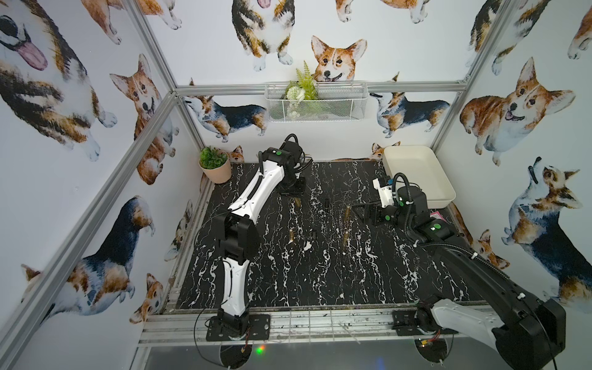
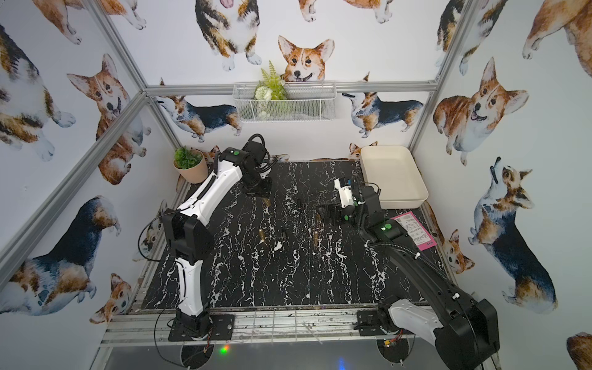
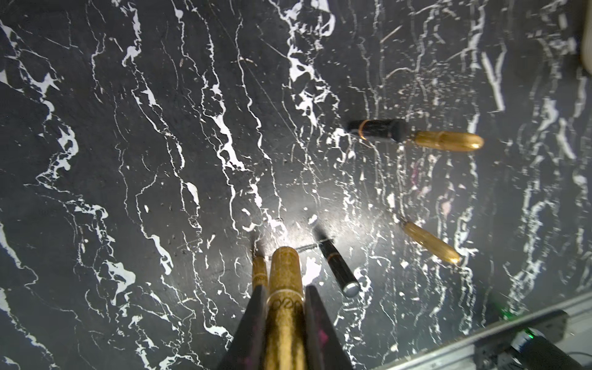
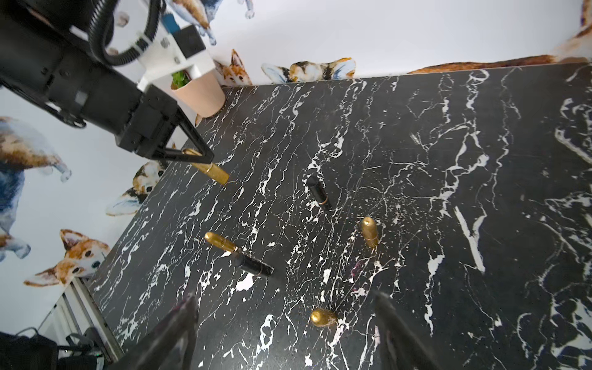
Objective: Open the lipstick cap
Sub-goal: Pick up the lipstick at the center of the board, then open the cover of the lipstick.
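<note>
My left gripper [image 3: 285,288] is shut on a gold glitter lipstick [image 3: 285,266], whose free end sticks out past the fingertips just above the black marble table. The right wrist view shows the same grip [image 4: 192,157] near the table's far left, and so does a top view [image 1: 290,189]. My right gripper [image 4: 285,296] is open, and its fingers stand wide on either side of a gold lipstick piece [image 4: 323,317] on the table without touching it. A top view shows the right gripper [image 1: 358,214] hanging right of centre.
Loose pieces lie mid-table: a gold piece [image 4: 221,242] by a black tube [image 4: 253,266], a black tube [image 4: 317,190] and another gold piece [image 4: 370,232]. A cream tray [image 1: 442,195] stands back right, a potted plant [image 1: 215,166] back left, a pink slip [image 2: 413,230] at the right edge.
</note>
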You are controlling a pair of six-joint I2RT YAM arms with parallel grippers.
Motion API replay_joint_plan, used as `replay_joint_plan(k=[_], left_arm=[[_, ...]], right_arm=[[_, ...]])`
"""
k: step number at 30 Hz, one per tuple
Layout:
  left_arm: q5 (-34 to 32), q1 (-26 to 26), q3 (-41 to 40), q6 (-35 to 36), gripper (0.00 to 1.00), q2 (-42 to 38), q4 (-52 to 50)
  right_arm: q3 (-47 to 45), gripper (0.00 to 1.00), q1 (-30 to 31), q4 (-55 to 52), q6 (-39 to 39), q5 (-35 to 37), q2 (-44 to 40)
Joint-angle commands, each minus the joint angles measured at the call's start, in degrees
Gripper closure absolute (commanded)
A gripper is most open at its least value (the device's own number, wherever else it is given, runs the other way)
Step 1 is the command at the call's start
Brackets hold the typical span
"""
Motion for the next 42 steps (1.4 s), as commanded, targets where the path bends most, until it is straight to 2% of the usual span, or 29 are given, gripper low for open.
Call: replay_joint_plan(k=[1, 8, 15, 19, 31, 42], left_arm=[[4.56, -0.67, -1.31, -2.11, 0.97, -3.62, -2.01], [9.26, -3.07, -3.49, -4.17, 0.97, -8.03, -1.37], [15.48, -4.48, -6.36, -6.16, 0.98, -11.99, -0.21], [15.88, -6.32, -7.49, -6.38, 0.97, -13.78, -0.64], [20.71, -8.29, -10.71, -7.41, 0.96, -16.68, 0.28], [22.81, -8.31, -10.51, -8.19, 0.96, -16.79, 0.69]], right_arm=[[1.68, 0.16, 4.35, 0.07, -4.66, -0.05, 1.28], [5.80, 0.16, 10.79, -0.48, -8.58, 3.08, 7.35], [6.13, 0.17, 11.76, 2.15, -12.59, 3.29, 9.35], [7.44, 0.19, 12.15, 1.45, -16.18, 2.69, 11.68], [9.74, 0.23, 13.55, 2.34, -17.80, -1.36, 13.93], [11.25, 0.30, 15.68, 1.85, -19.07, -1.35, 16.48]])
